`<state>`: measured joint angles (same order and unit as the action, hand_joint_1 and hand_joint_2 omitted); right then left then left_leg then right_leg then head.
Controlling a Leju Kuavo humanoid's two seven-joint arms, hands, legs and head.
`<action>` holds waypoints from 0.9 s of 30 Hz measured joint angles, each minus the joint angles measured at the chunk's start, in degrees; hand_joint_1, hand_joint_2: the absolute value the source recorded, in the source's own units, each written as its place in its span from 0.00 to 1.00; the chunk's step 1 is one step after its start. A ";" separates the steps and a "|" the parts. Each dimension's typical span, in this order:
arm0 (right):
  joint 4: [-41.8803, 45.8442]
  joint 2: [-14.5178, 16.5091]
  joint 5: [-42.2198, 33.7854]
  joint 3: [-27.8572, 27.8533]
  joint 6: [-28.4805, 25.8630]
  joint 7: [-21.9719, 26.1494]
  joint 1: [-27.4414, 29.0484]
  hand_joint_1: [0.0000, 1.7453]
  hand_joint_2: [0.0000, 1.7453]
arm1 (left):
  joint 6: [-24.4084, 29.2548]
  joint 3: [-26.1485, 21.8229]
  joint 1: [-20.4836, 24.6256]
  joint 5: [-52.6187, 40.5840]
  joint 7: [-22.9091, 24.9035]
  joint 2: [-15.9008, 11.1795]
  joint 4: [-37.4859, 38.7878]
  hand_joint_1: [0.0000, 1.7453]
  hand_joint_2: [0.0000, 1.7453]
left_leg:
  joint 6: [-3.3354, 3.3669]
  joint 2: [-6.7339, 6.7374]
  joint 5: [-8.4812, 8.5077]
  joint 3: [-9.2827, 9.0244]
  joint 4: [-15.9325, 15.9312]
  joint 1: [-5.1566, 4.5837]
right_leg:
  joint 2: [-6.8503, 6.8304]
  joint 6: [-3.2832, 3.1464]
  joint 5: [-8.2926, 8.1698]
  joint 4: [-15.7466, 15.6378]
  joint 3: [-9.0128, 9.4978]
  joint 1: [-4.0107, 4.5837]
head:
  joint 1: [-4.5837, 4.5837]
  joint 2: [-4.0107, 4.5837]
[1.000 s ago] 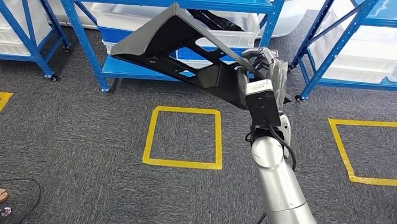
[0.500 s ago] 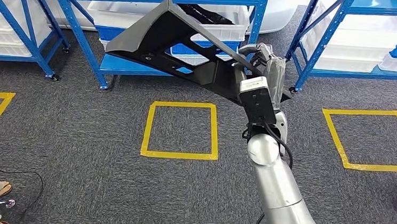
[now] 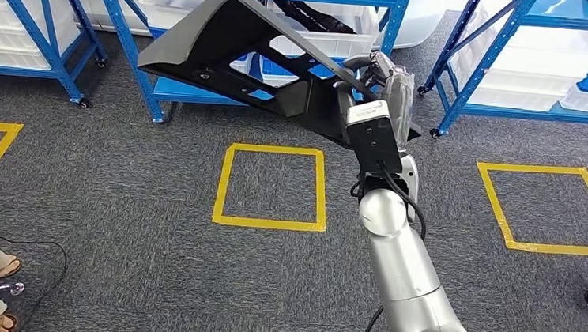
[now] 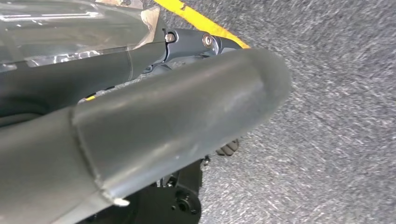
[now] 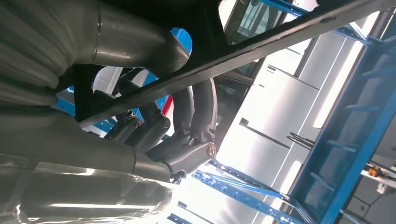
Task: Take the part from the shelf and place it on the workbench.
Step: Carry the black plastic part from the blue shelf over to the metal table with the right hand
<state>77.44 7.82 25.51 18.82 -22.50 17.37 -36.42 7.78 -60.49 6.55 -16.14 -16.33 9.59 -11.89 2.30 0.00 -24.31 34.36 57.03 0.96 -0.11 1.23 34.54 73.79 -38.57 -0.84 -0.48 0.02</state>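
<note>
- Shelf (image 3: 162, 88): has slid up the head view as the camera backs off, so the robot appears to be leaving it.
- Part (image 3: 236, 58): black triangular frame, carried clear of the shelf, over the carpet.
- Right hand (image 3: 381, 82): fingers still wrapped around the part's bar.
- Left hand (image 4: 140, 126): grip cannot be told.

arm (image 3: 405, 270): silver, jointed | black cable | wrist camera (image 3: 375, 137): black box, white top
</note>
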 joint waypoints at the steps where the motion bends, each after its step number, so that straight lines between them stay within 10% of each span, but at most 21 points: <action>1: -0.15 0.14 0.09 0.01 -0.01 -0.01 -0.02 1.00 1.00 | 0.02 -0.05 -0.03 0.09 0.00 0.03 0.00 0.00 0.00 | -0.17 -0.19 0.18 0.17 0.06 0.01 | 0.04 0.52 -1.11 -2.31 1.30 -0.10 | 0.00 -0.01; 5: -0.39 0.92 1.12 0.10 -0.17 -0.10 -0.38 1.00 1.00 | 0.08 -0.19 0.07 0.30 0.00 0.15 0.00 0.00 0.00 | -1.25 -1.01 0.74 1.17 0.84 -0.19 | 1.12 0.94 -5.36 -15.33 7.90 -0.34 | 0.07 0.00; 9: -0.59 1.63 1.46 0.16 -0.21 -0.15 -0.57 1.00 1.00 | 0.17 -0.50 -0.20 0.37 0.00 0.18 0.01 0.00 0.00 | -2.75 -1.16 0.75 2.30 1.56 0.14 | 0.43 -0.89 -6.45 -15.83 7.57 -0.41 | 0.20 0.00; 15: -0.76 2.20 1.62 0.19 -0.19 -0.31 -0.67 1.00 1.00 | 0.20 -1.08 -0.35 0.43 0.00 0.36 0.02 0.00 0.00 | -3.89 -0.20 -7.29 8.30 17.14 0.38 | -1.77 -2.21 -7.35 -15.89 6.55 -0.27 | 0.47 -0.01; 20: -0.84 2.65 1.84 0.20 -0.16 -0.41 -1.00 1.00 1.00 | 0.22 -1.30 -0.26 0.52 0.02 0.38 0.01 0.00 0.00 | -2.81 2.54 -1.90 -0.87 2.09 -0.19 | -3.56 -1.83 -7.58 -15.80 6.35 0.36 | 0.43 0.00; 24: -0.86 2.94 2.15 0.22 -0.13 -0.55 -1.23 1.00 1.00 | 0.39 -1.39 -0.30 0.55 0.13 0.51 0.02 0.00 0.00 | -1.13 1.59 -1.16 -0.69 0.46 -0.50 | -4.33 -0.89 -7.51 -15.54 5.75 0.66 | 0.36 0.00; 27: -0.86 2.92 2.62 0.26 -0.13 -0.74 -1.26 1.00 1.00 | 0.51 -1.39 -0.24 0.54 0.27 0.62 0.01 0.00 0.00 | 0.12 0.52 -0.17 -0.45 -0.28 -0.27 | -1.29 -1.21 -3.60 -8.42 2.54 0.39 | 0.16 -0.01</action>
<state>76.58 10.74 28.12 19.08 -22.63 16.62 -37.68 8.29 -61.88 6.31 -15.61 -16.05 10.21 -11.88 2.42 0.52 -24.48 33.92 56.74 0.69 -1.40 0.03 30.94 65.37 -36.03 -0.45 -0.32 0.01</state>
